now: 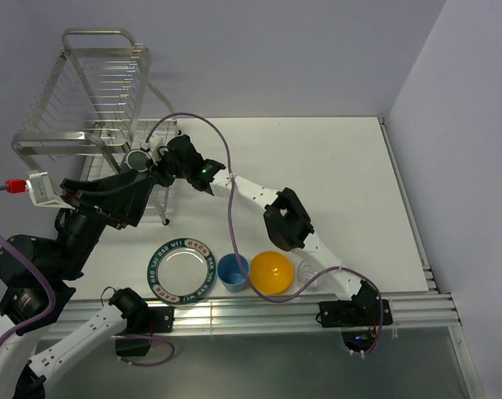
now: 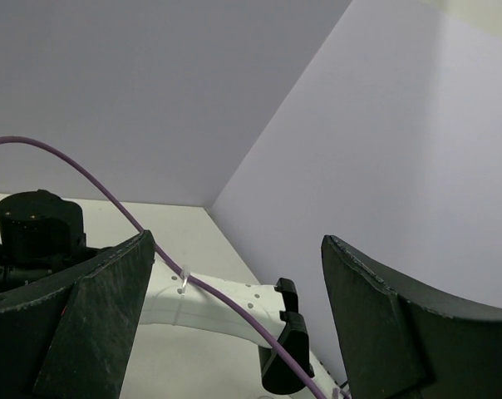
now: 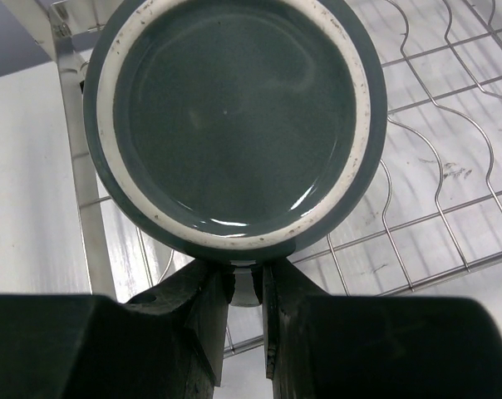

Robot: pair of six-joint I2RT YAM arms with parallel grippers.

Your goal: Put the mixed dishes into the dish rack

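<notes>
Table (image 1: 342, 183), white, is carrying everything, and the dish rack (image 1: 93, 91) is standing tall at its far left corner. The left arm is bending close in front of the rack's near side, so it is crowding the way to the lower tier. The left gripper (image 2: 234, 320) is pointing toward the right wall with its jaws released wide and nothing between them. The right arm is stretching from the near right edge across to the rack, and a purple cable (image 1: 226, 166) is looping over it.

The silver plate (image 1: 181, 270) with lettered green rim is lying flat near the front edge. Just right of it the light blue cup (image 1: 233, 272) is standing, then the orange-yellow bowl (image 1: 272, 272), the three side by side. The dark green-grey mug (image 3: 234, 125) is hanging over the wire floor of the lower tier, beside a chrome corner post. The right gripper (image 3: 249, 278) is grasping it, clenched on its handle. The small clear glass (image 1: 307, 277) is sitting right of the bowl, partly hidden under the right arm.
</notes>
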